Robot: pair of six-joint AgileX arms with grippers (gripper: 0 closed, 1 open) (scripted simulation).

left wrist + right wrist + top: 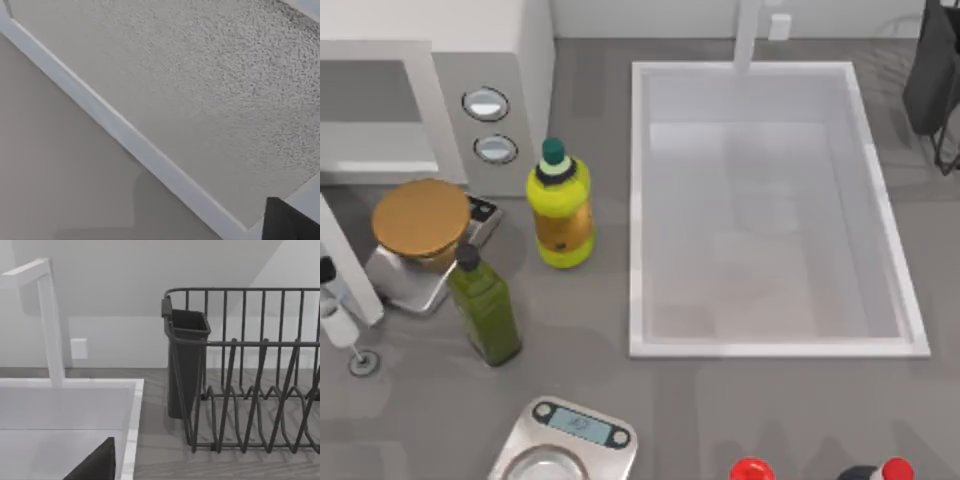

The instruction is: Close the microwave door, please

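Note:
The white microwave (525,60) stands at the back left, with its grey cavity (365,105) showing and a grey control strip (488,125) with two silver dials. The microwave door (348,262) is swung out toward the front, seen edge-on as a thin white panel at the left edge. In the left wrist view the microwave door's speckled grey face (200,90) and white rim are very close, with a dark bit of my left gripper (287,220) at the corner. My right gripper (95,465) points toward the sink and the dish rack.
In front of the microwave are a silver scale carrying a brown round lid (420,218), a yellow bottle (560,205), a green bottle (485,300) and a milk frother (340,325). A second scale (570,440) sits at the front. The sink (770,210) fills the middle, with the rack (250,385) at back right.

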